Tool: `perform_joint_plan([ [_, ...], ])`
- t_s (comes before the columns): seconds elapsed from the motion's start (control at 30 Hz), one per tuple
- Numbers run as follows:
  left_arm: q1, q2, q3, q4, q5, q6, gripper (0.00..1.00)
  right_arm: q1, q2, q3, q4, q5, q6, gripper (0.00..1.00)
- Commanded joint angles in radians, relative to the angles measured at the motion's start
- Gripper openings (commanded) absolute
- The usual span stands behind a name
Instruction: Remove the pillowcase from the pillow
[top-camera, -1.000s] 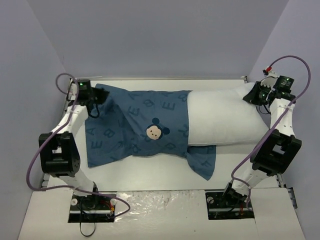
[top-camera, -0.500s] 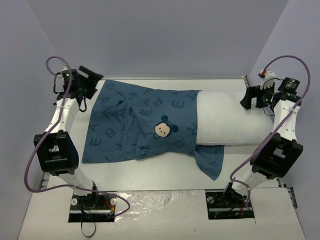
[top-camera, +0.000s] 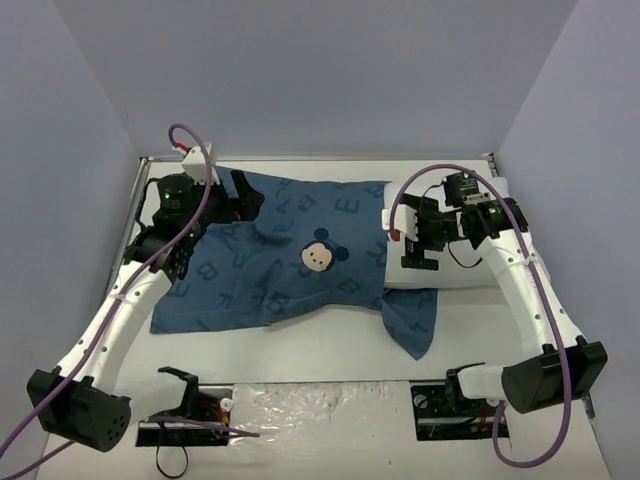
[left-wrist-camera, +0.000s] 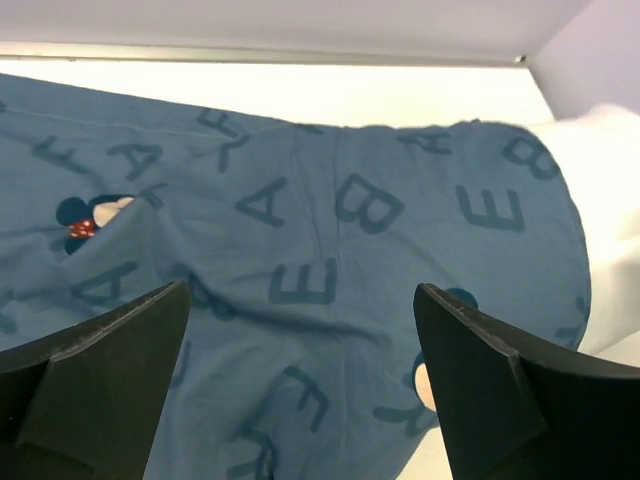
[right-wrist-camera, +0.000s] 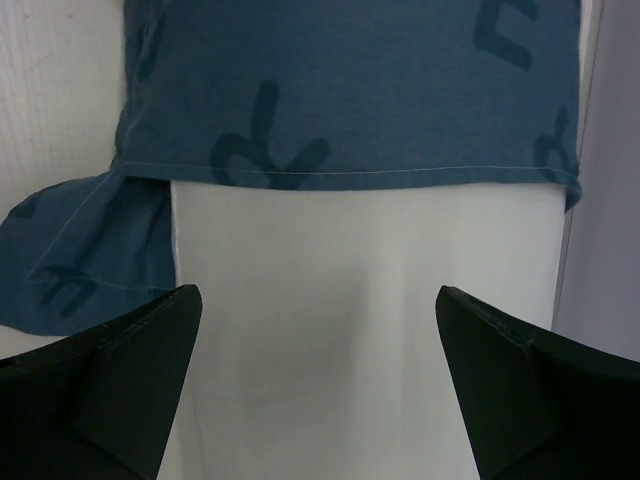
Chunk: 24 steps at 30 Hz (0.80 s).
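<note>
The dark-blue pillowcase (top-camera: 270, 265) lies flat and rumpled across the left and middle of the table, with a mouse face (top-camera: 320, 255) on top. It still covers the left end of the white pillow (top-camera: 455, 275), and a flap (top-camera: 410, 325) hangs toward the front. My left gripper (top-camera: 240, 195) hovers open above the pillowcase's back left part; in the left wrist view only lettered cloth (left-wrist-camera: 320, 230) shows between its fingers (left-wrist-camera: 110, 370). Open as well, my right gripper (top-camera: 415, 240) hangs over the bare pillow (right-wrist-camera: 360, 300) just short of the pillowcase hem (right-wrist-camera: 350, 175).
Lavender walls (top-camera: 300, 80) close the table on the left, back and right. The white table (top-camera: 300, 345) shows bare in front of the pillowcase. A crinkled shiny sheet (top-camera: 320, 405) lies between the two arm bases at the near edge.
Both grippers have opened, letting go of the pillowcase corner and the pillow end. Both arms have swung inward from the table's far corners to above the cloth and the pillow.
</note>
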Motion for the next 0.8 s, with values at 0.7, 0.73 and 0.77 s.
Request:
perform_joint_plan([
  [0.7, -0.733, -0.069, -0.460, 0.091, -0.669, 0.001, 0.94, 0.181, -0.293, -0.606, 0.473, 0.504, 0.152, 1.00],
  [0.73, -0.731, -0.028, -0.462, 0.098, -0.723, -0.005, 0.94, 0.178, -0.295, -0.609, 0.482, 0.504, 0.145, 1.00],
  [0.77, -0.731, -0.007, -0.462, 0.117, -0.747, 0.012, 0.94, 0.172, -0.290, -0.609, 0.487, 0.488, 0.136, 1.00],
])
